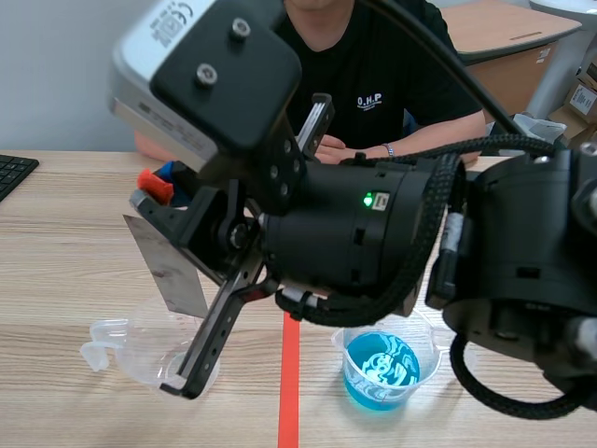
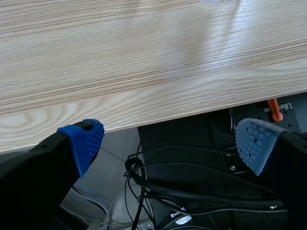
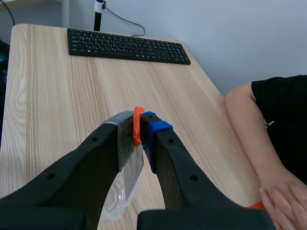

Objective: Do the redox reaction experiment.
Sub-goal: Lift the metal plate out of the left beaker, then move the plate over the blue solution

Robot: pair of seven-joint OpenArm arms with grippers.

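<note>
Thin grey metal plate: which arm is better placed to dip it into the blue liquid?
Probably the right: the right gripper is shut on the thin grey metal plate; the left gripper hangs open at the table edge.

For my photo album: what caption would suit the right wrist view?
Right gripper holds a metal sheet over a clear cup, keyboard beyond.

Blue liquid (image 1: 381, 371) — grey metal sheet (image 1: 170, 268) — black keyboard (image 3: 127, 46).
</note>
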